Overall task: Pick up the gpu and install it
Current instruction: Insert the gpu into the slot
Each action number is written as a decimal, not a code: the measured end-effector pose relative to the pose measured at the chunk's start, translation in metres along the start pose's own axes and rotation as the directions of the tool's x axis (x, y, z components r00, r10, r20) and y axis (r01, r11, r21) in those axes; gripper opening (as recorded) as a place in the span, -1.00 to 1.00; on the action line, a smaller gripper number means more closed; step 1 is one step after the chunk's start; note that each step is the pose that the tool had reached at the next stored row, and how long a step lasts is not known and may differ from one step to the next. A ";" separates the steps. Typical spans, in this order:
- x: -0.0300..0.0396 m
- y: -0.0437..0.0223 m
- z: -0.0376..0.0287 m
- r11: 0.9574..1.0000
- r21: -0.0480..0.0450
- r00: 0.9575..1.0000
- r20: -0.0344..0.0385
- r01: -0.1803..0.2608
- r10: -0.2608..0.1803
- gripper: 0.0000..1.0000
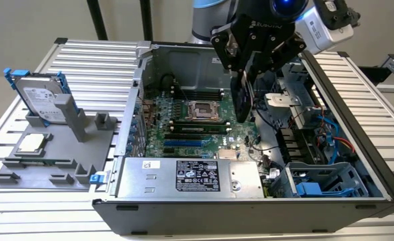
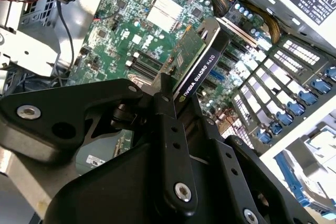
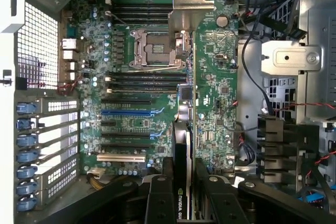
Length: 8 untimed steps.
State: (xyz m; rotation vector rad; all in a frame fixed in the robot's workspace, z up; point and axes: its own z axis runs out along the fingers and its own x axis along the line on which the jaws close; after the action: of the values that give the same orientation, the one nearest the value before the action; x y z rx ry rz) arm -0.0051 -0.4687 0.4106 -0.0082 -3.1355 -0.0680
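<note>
The gpu (image 2: 197, 64), a thin rectangular expansion card with a green circuit board on one face, a black shroud on the other and a silver metal bracket at its far end, is clamped edge-on between the two black fingers of the end effector (image 2: 178, 103), which grips it from both faces. White lettering runs along the card's black edge in both wrist views. In the exterior view the gpu (image 1: 242, 100) hangs below the end effector (image 1: 251, 68) inside the open black computer case (image 1: 251, 216), over the green motherboard (image 1: 183, 125) and just beside the square metal processor socket (image 1: 200, 110) on the exterior view's right; whether the card touches the board cannot be told. In the first wrist view the gpu (image 3: 184, 145) reaches from the end effector (image 3: 184, 182) across the motherboard (image 3: 142, 129), its bracket ending beside the socket (image 3: 155, 51), with a column of blue plastic slot latches (image 3: 26, 140) along the case wall. A silver power supply box (image 1: 190, 175) bearing printed stickers lies along the case's near wall. The case rests on a ribbed aluminium desk (image 1: 83, 60). Near the desk's edge on the exterior view's left sits a grey plastic fixture (image 1: 50, 160) holding an upright silver hard drive with blue rails (image 1: 39, 98) and a small square silver chip (image 1: 32, 143) lying flat.
</note>
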 end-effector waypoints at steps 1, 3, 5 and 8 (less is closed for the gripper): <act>0.0000 0.0000 0.0000 1.000 0.000 1.000 0.000 0.004 -0.004 -1.00; 0.0000 0.0000 -0.0001 1.000 0.000 1.000 -0.001 0.014 -0.014 -1.00; 0.0000 0.0000 0.0000 1.000 0.000 1.000 -0.001 0.023 -0.023 -1.00; 0.0000 0.0000 0.0000 0.999 0.000 0.999 -0.002 0.037 -0.037 -1.00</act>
State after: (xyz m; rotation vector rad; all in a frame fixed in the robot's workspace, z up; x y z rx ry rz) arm -0.0051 -0.4687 0.4107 0.0501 -3.1343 -0.0677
